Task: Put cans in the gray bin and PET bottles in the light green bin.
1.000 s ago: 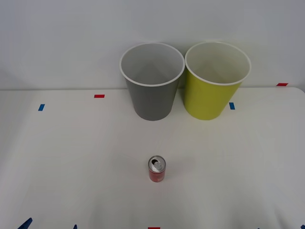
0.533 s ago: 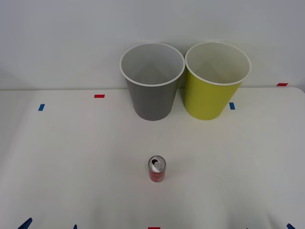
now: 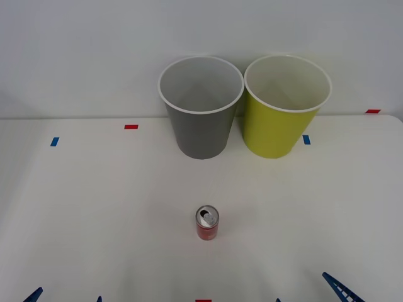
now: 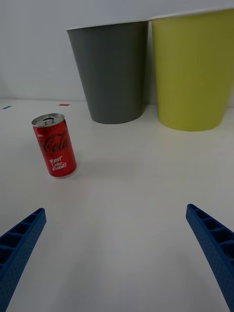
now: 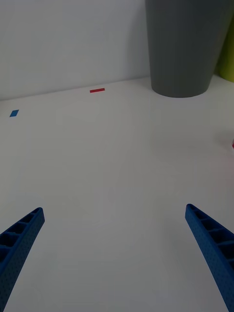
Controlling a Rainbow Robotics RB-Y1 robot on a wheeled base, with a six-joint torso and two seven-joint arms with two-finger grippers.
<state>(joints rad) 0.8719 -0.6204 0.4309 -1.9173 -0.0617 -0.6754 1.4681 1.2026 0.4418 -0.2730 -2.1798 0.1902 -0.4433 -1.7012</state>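
Small red can [image 3: 206, 223] with silver top, pull-tab hole open, black script logo on its side, stands upright on the white table [image 3: 94, 201], near the front middle, well apart from both bins. Gray bin [image 3: 201, 107] and light green bin [image 3: 286, 106] stand side by side at the table's far edge by the wall, rims almost touching, gray on the left, both upright with white rims and pale insides. Versus half a second ago: right gripper [image 4: 117, 253] has come further in at the front view's lower right, blue ribbed finger now clearly visible; can and bins unchanged. Right gripper is spread wide, holding nothing, low over the table, can ahead and to its left. Left gripper [image 5: 114, 253] also spread wide and empty at lower left, facing the gray bin. Red and blue tape marks [image 3: 131, 126] dot the table. Bare tabletop lies between the right gripper and the can.
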